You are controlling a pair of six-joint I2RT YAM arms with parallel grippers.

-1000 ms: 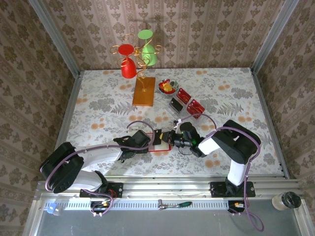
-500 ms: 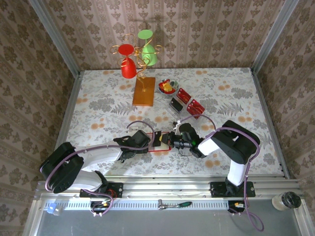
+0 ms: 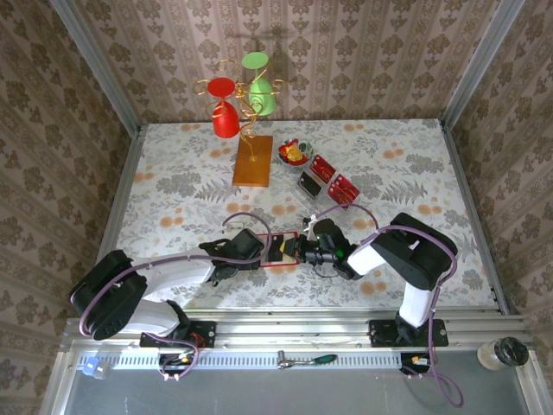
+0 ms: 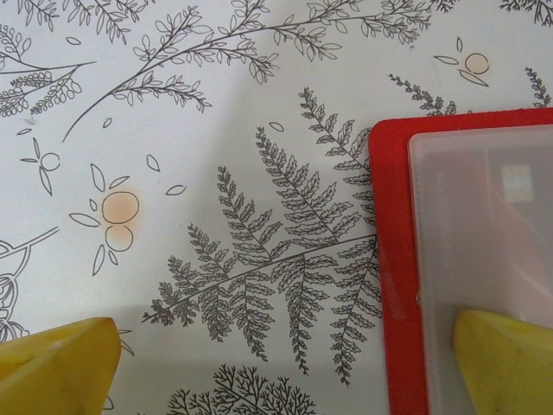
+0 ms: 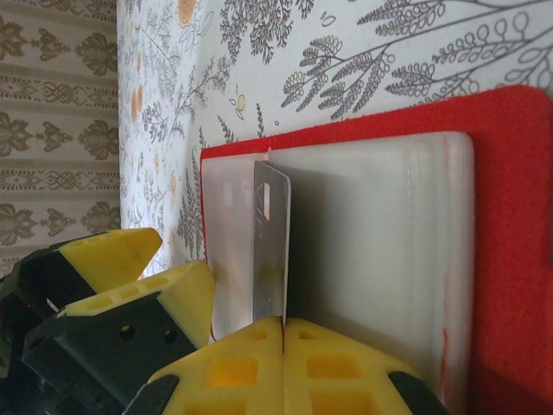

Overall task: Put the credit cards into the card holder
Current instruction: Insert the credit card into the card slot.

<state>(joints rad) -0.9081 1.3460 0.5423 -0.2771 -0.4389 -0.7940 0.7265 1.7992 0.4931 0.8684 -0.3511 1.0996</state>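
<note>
Our right gripper (image 5: 283, 333) is pinched closed on one credit card (image 5: 270, 233). The card stands on edge, its long axis running from the fingertips toward 12 o'clock over the pale pocket of the open card holder (image 5: 510, 216). Our left gripper (image 4: 281, 372) is spread wide, one finger over that pocket at 4 o'clock. No writing is readable.

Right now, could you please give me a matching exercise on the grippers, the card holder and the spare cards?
1 left gripper
2 right gripper
3 card holder
4 spare cards

A shut on a card
B open, one finger over the holder
C at the back, right of the wooden base
D lying open between the grippers

Pairs: 1-B, 2-A, 3-D, 4-C
</note>
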